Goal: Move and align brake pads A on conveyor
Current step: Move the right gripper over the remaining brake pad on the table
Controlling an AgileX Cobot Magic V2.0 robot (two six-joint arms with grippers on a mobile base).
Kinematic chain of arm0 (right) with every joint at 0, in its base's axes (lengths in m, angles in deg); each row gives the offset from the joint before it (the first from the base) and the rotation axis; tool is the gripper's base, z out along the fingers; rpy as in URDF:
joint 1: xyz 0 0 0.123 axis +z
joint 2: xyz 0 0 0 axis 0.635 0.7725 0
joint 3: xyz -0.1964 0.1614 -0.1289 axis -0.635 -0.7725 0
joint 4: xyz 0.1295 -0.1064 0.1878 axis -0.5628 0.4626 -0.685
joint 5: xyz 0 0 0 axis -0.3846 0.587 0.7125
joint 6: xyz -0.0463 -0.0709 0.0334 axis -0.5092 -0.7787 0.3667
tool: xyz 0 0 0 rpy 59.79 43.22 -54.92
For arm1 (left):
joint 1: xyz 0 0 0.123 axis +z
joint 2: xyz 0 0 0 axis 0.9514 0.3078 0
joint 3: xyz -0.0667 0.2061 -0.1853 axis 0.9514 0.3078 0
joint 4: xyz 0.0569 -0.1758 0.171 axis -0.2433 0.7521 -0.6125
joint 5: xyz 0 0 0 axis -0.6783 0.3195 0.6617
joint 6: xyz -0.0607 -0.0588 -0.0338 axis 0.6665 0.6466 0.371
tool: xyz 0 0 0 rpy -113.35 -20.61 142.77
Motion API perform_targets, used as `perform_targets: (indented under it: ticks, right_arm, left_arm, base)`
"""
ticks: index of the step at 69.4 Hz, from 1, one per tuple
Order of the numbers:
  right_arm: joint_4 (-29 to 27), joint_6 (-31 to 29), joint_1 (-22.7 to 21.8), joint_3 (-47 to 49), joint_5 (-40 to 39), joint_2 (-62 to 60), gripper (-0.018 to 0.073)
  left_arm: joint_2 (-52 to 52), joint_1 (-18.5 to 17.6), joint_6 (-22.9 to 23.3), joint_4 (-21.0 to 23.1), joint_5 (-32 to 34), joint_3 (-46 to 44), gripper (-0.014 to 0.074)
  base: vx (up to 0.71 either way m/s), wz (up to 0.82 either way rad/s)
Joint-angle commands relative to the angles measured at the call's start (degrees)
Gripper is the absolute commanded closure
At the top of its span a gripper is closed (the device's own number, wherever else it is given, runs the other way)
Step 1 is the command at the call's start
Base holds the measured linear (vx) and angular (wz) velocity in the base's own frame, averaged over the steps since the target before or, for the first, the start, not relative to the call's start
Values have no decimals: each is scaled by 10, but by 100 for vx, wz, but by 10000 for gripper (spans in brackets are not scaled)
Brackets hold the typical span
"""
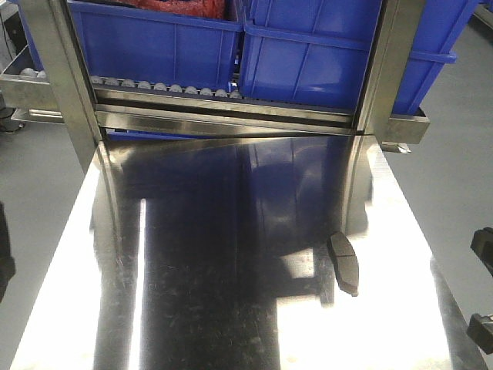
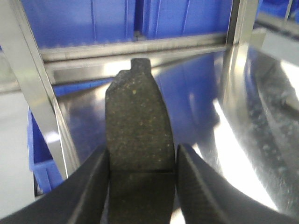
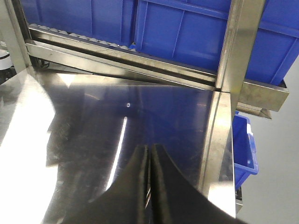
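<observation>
My left gripper (image 2: 142, 158) is shut on a brake pad A (image 2: 135, 116). The pad is dark grey and speckled, with a centre groove between the fingers and a tab at its far end. It is held above the shiny steel table (image 2: 243, 140). A second brake pad A (image 1: 344, 264) lies on the steel table (image 1: 192, 308), right of centre. My right gripper (image 3: 149, 148) is shut and empty above the steel table (image 3: 84, 126). The conveyor belt is out of view.
Blue bins (image 1: 154, 42) (image 1: 308, 54) stand on a roller rack (image 1: 162, 86) behind the table's far edge, between steel uprights (image 1: 58, 77) (image 1: 389, 69). Another blue bin (image 3: 244, 144) sits low beside the table's right edge. Dark arm parts (image 1: 484, 258) show at the right border.
</observation>
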Motion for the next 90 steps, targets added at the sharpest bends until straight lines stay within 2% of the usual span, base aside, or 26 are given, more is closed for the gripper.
perform_targets:
  ticks: [1, 90]
  right_arm:
    - [4, -5, -1, 17, -43, 3, 568]
    - [-4, -7, -1, 17, -48, 3, 568]
  left_arm:
    - [-20, -3, -1, -2, 55, -13, 554]
    - [-26, -3, -1, -2, 55, -13, 554]
  base:
    - [0, 0]
    - [0, 0]
